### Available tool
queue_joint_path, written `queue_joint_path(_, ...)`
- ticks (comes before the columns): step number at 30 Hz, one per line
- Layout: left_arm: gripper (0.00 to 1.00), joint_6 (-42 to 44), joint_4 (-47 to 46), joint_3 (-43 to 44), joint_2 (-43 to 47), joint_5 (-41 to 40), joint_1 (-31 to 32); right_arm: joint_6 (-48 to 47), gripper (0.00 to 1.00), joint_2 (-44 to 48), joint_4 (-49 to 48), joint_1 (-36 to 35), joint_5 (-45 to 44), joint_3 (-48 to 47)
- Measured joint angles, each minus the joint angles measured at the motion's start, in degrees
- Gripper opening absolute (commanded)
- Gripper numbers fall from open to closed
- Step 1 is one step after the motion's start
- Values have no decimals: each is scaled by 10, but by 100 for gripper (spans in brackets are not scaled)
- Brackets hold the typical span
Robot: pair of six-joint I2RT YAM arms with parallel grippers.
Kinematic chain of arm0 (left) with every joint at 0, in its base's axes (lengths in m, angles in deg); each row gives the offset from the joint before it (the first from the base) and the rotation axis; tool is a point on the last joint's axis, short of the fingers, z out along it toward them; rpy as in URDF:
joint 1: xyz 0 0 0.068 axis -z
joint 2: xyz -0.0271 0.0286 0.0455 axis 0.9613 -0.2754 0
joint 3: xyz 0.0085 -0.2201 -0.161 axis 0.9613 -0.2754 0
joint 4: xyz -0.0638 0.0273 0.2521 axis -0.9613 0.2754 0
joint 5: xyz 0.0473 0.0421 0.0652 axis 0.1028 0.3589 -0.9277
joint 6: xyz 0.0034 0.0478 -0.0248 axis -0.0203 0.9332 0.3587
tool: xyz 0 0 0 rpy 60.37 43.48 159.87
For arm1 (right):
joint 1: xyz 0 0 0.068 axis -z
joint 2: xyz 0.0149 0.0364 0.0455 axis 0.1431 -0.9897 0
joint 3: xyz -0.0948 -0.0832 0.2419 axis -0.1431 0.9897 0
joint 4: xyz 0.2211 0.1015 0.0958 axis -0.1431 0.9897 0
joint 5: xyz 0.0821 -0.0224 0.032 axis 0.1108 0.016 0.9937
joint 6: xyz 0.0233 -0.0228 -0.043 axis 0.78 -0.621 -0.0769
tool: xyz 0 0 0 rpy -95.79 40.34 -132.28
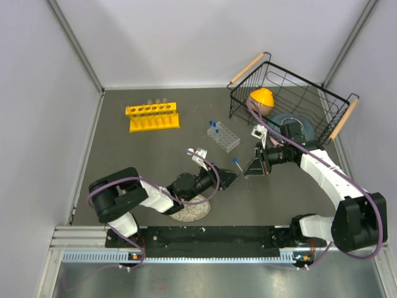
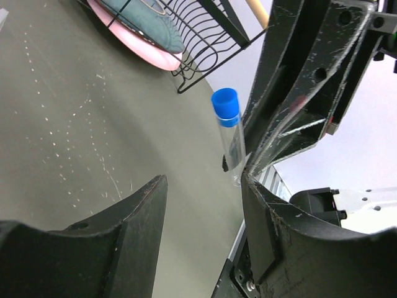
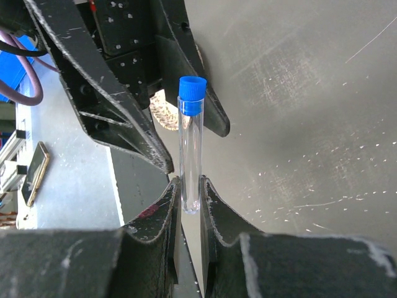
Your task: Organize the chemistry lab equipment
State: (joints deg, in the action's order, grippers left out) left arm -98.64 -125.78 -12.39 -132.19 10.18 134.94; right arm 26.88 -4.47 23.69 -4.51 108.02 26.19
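My right gripper is shut on the bottom end of a clear blue-capped vial and holds it above the table, with the cap pointing toward the back. The vial also shows in the top view and the left wrist view. My left gripper is open and empty, with its jaws facing the vial at close range. The clear grid rack holds three blue-capped vials. The yellow tube rack at the back left holds several glass tubes.
A black wire basket with wooden handles stands at the back right and holds a yellow-orange object and a blue dish. A speckled plate lies under my left arm near the front edge.
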Motion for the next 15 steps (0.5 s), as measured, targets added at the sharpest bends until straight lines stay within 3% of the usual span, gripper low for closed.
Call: queue_joint_path(15,54,33,-1,5,9,0,7,0,9,0,0,0,-1,0)
